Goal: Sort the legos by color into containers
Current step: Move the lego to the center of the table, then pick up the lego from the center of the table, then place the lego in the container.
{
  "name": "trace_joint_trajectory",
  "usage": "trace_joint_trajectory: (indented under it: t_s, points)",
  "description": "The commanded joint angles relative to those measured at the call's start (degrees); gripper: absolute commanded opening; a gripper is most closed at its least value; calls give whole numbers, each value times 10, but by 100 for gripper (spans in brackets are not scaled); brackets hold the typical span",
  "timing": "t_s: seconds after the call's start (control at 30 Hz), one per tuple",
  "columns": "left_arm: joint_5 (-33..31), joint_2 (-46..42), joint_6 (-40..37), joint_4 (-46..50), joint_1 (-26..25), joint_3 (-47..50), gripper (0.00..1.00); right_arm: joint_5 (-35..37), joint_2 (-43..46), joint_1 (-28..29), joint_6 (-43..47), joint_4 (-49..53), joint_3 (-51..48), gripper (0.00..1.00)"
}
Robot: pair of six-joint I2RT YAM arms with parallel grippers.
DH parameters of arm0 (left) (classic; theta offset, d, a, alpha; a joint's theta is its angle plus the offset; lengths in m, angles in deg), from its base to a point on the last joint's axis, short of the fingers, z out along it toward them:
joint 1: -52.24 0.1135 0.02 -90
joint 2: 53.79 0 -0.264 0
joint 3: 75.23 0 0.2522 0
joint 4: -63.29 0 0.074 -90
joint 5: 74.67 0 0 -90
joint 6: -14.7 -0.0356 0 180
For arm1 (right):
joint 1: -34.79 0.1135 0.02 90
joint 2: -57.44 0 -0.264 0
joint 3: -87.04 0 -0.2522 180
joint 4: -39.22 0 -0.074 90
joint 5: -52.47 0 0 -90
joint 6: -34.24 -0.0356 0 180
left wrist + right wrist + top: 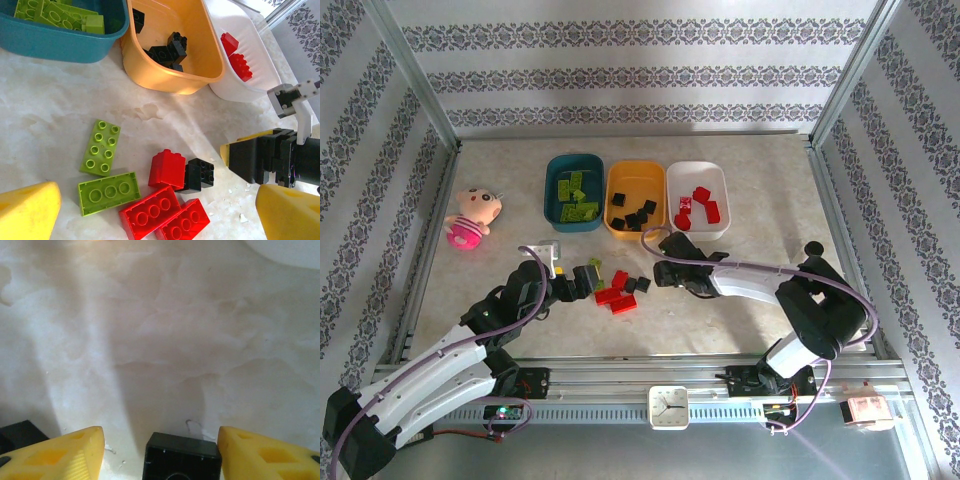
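Observation:
Three containers stand in a row at the back: a teal tub (574,190) with lime legos, an orange tub (634,198) with black ones, a white tub (697,198) with red ones. Loose legos lie in front of them: two lime bricks (100,147), three red bricks (150,212) and two black bricks (198,175). My left gripper (157,222) hangs open over this pile, holding nothing. My right gripper (160,436) is down at the table, open, with a black brick (182,457) between its fingers and a gap on the left side only.
A pink plush doll (472,217) lies at the left of the table. A small pale camera mount sits on my left gripper. Metal frame rails (840,230) run along both sides. A clock (669,407) sits on the front rail.

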Motion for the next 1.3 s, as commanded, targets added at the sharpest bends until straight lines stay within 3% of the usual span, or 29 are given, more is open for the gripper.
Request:
trace_joint_trajectory:
  t_s: [0.0,0.27,0.47,0.83,1.0,1.17,1.27]
  points:
    - [-14,-6,4,22,3,2,100,2,-17,1,-2,11,3,57]
    - [-43,-17,-4,62,2,-13,100,-28,44,5,16,10,-8,33]
    - [-46,-18,-5,64,3,-6,100,-68,112,8,65,18,69,29]
    - [-27,-12,-3,63,3,-1,100,-58,-101,-42,94,-11,305,29]
    - [-26,-9,-5,70,3,-1,100,-44,-192,-55,84,14,391,34]
    - [-24,20,-24,75,4,-14,100,-61,-237,-68,57,27,434,59]
    - [-26,57,-44,73,8,-29,100,-69,-233,-71,56,27,440,63]
